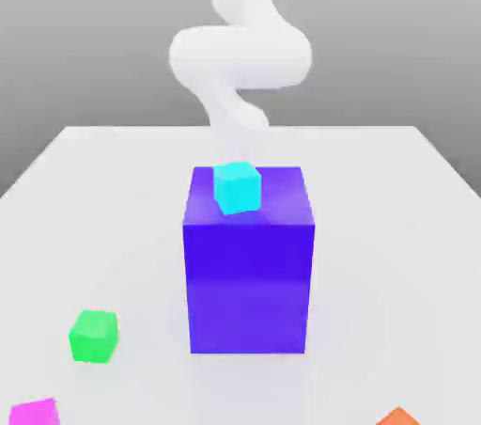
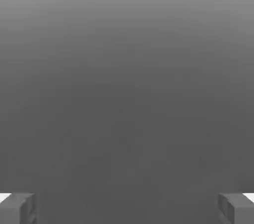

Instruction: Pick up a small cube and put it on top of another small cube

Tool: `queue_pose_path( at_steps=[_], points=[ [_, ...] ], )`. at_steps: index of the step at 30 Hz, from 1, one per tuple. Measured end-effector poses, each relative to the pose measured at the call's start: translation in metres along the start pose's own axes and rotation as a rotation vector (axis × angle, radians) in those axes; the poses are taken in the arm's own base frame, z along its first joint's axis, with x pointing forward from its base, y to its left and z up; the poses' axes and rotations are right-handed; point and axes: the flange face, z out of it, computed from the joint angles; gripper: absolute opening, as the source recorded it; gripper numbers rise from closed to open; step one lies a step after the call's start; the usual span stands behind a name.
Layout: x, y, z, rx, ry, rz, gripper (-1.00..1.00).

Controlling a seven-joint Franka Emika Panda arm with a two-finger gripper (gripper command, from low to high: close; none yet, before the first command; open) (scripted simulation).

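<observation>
from my station i had the claw [image 2: 127, 209] in the hand view, its two fingers standing as wide apart as they go, nothing gripped between them. the white arm [image 1: 240, 56] came down behind the big blue block [image 1: 248, 287] in the exterior view, its lower end hidden there.

cyan cube [image 1: 238, 188]: on top of the blue block, toward the exterior view's left, turned a little askew. it lay apart from the claw's grip; how near, i could not tell.

green cube [image 1: 94, 337]: on the pale table [image 1: 395, 254], to the exterior view's left of the block, not held. magenta cube [image 1: 35, 413]: near the exterior view's lower left corner, cut by the edge. orange piece [image 1: 399, 417]: lower right, just a corner visible.
</observation>
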Motion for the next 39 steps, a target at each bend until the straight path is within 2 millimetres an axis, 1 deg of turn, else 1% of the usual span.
queue_pose_path(
  at_steps=[2, 5, 10, 15, 20, 24, 28, 31, 35, 36, 39],
  points=[
    [0.009, 0.003, 0.035, -0.061, -0.006, 0.069, 0.00],
    [0.022, 0.012, 0.085, -0.145, -0.014, 0.168, 0.00],
    [0.041, 0.042, 0.168, -0.278, -0.027, 0.336, 0.00],
    [0.052, 0.086, 0.248, -0.402, -0.041, 0.508, 0.00],
    [0.060, 0.150, 0.321, -0.523, -0.051, 0.698, 0.00],
    [0.051, 0.197, 0.376, -0.609, -0.070, 0.836, 0.00],
    [0.037, 0.252, 0.425, -0.694, -0.088, 0.984, 0.00],
    [0.022, 0.294, 0.457, -0.756, -0.102, 1.100, 0.00],
    [-0.004, 0.332, 0.503, -0.777, -0.107, 1.142, 0.00],
    [-0.010, 0.338, 0.512, -0.777, -0.107, 1.143, -1.00],
    [-0.010, 0.338, 0.512, -0.777, -0.106, 1.143, -1.00]
  ],
)
